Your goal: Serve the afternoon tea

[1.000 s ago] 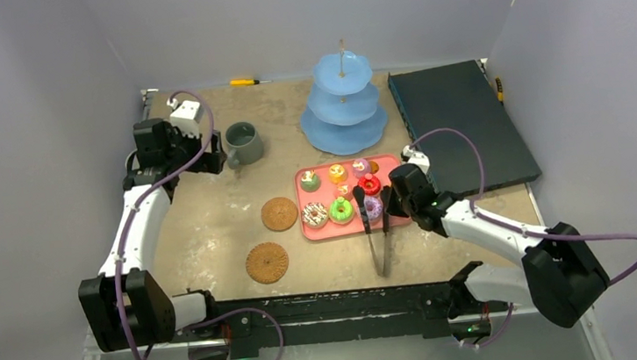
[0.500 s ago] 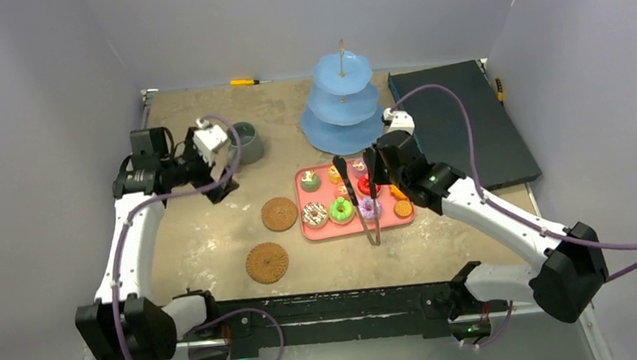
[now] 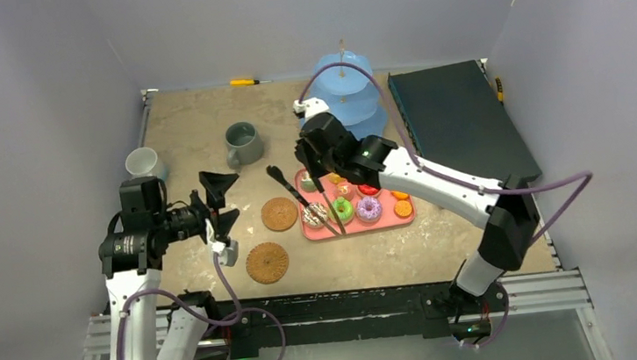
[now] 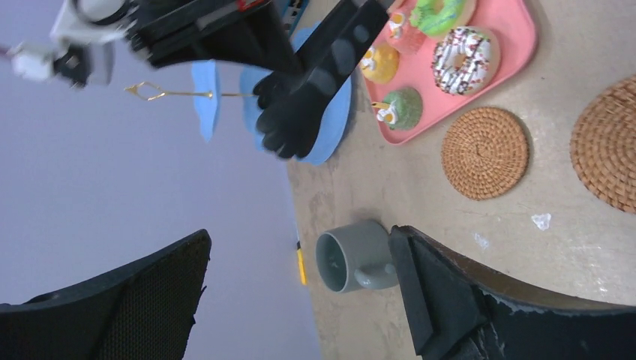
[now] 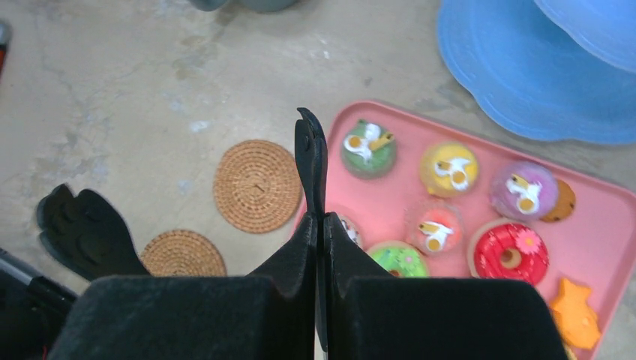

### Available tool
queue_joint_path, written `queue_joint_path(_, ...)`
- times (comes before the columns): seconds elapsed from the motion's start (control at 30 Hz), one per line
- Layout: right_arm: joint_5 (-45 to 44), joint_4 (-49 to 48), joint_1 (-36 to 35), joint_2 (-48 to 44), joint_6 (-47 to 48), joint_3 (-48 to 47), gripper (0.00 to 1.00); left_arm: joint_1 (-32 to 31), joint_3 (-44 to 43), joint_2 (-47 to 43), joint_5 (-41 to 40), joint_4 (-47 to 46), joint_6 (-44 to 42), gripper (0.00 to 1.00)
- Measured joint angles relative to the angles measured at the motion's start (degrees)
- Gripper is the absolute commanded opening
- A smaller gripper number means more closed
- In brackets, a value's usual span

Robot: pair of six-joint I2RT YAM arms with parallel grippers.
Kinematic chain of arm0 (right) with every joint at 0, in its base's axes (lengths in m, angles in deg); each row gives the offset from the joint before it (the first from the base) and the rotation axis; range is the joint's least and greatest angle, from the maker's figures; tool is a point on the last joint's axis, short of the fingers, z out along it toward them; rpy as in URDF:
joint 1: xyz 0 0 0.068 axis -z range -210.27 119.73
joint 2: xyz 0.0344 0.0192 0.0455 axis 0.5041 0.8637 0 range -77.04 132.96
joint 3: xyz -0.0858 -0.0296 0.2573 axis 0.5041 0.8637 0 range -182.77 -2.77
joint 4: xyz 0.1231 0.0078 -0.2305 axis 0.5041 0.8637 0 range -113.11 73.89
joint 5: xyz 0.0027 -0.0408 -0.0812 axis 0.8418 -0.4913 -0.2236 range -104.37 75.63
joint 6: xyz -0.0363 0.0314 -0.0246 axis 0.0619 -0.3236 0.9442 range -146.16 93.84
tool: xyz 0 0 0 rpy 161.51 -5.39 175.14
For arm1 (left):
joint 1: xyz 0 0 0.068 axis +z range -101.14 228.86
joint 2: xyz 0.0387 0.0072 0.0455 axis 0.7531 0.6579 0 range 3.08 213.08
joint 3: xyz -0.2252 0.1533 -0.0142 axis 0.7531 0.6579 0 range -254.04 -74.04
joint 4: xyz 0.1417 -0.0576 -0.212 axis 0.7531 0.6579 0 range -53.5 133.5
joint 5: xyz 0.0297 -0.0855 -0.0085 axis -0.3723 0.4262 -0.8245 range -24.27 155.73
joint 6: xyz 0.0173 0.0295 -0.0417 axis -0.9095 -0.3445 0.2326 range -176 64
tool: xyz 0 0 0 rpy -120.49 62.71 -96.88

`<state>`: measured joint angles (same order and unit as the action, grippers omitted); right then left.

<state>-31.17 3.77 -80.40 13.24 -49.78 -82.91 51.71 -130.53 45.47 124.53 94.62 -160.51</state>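
Small doughnuts and cupcakes [image 3: 354,201] fill the pink tray [image 3: 396,221]; the right wrist view shows a red doughnut [image 5: 510,255] and a green cupcake [image 5: 367,148]. My right gripper [image 3: 321,173] hangs over the tray's left end, shut on one arm of the black tongs [image 5: 311,165]. The arm partly hides the blue three-tier stand [image 3: 358,97]. Two woven coasters [image 3: 279,214] [image 3: 267,262] lie left of the tray. The grey-green mug [image 3: 244,143] and white mug [image 3: 144,164] stand upright at back left. My left gripper [image 3: 227,199] is open and empty, high above the table and well clear of the grey-green mug [image 4: 352,255].
A dark flat board [image 3: 459,122] covers the back right of the table. A yellow screwdriver [image 3: 246,82] lies by the back wall. Grey walls close in on the left, back and right.
My right arm lifted the tongs off the table and swung them left and back over the tray. My left arm drew back from the grey-green mug, uncovering the white mug.
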Motion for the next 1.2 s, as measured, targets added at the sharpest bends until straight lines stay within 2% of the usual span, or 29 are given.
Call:
queue_joint_path(0.13, 1.53, 2.25, -1.99, 5.35, 2.32, -7.80, 0.00, 0.00, 2.25, 1.75, -0.04, 4.61, -8.15, 0.91)
queue_joint_path(0.27, 3.19, 3.98, -2.78, 9.94, 4.52, -15.58, 0.00, 0.00, 4.00, 3.65, -0.24, 5.99, -11.50, 0.93)
queue_joint_path(0.73, 7.87, 8.92, -4.31, 23.28, 7.19, -29.92, 0.00, 0.00, 7.45, 4.63, 2.54, -2.47, -13.00, 0.87)
queue_joint_path(0.97, 10.34, 10.23, -4.63, 25.38, 7.10, -33.40, 0.00, 0.00, 10.12, 5.81, -0.44, -6.14, -13.00, 0.58)
queue_joint_path(1.2, 10.88, 11.78, -5.42, 26.95, 7.06, -35.85, 0.00, -0.90, 11.39, 8.15, -1.07, -11.96, -13.00, 0.44)
